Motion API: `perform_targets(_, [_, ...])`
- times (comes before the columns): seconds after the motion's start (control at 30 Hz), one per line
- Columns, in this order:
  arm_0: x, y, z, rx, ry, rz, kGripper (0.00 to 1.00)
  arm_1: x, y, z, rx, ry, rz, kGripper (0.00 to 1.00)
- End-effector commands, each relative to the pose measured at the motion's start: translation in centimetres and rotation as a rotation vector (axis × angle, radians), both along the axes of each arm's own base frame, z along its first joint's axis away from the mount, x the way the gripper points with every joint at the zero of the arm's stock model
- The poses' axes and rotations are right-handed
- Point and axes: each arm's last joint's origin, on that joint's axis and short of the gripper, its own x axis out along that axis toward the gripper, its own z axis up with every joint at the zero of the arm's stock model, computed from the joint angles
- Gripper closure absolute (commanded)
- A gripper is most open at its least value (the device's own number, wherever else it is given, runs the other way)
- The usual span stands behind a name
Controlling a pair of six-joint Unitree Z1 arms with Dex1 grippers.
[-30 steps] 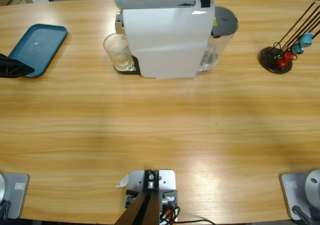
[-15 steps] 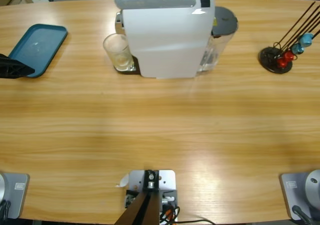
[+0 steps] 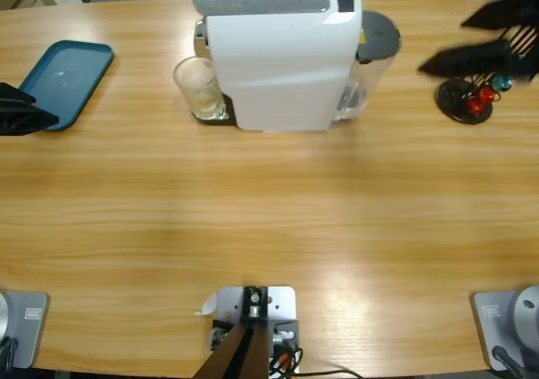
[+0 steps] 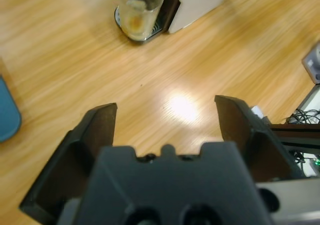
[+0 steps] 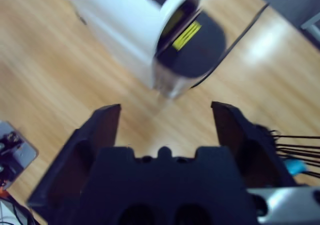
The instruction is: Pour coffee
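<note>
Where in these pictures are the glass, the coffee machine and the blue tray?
glass (image 3: 199,88), high view, its rim.
coffee machine (image 3: 278,67), high view, white top panel.
blue tray (image 3: 67,76), high view, its bare floor.

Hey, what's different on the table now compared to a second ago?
The right gripper has swung in from the upper right edge, blurred, above the capsule stand, jaws open and empty. The left gripper shifted slightly at the left edge. The glass, coffee machine and blue tray stayed put.

Surfaces, my view
Table (image 3: 269,219) wood, semi-gloss w/ glare; coffee machine (image 3: 282,63) smooth white plastic; glass (image 3: 198,86) clear; my jaws matt blk.
</note>
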Motion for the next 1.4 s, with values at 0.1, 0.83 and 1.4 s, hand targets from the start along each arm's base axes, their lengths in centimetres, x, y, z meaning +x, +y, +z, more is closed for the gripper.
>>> perform_targets(0.1, [-0.4, -0.2, -2.5, -0.036, -0.053, -0.041, 0.087, -3.4, -1.0, -4.8, 0.161, -0.03, 0.108, 0.0])
perform_targets(0.83, [-1.0, -0.5, -4.5, -0.037, -0.08, -0.055, 0.087, -6.6, -3.2, -8.9, 0.212, 0.022, 0.102, 0.0])
perform_targets(1.4, [-0.6, -0.8, -5.3, -0.033, -0.063, -0.06, 0.087, -6.4, -3.1, -9.3, 0.205, 0.045, 0.089, 0.0])
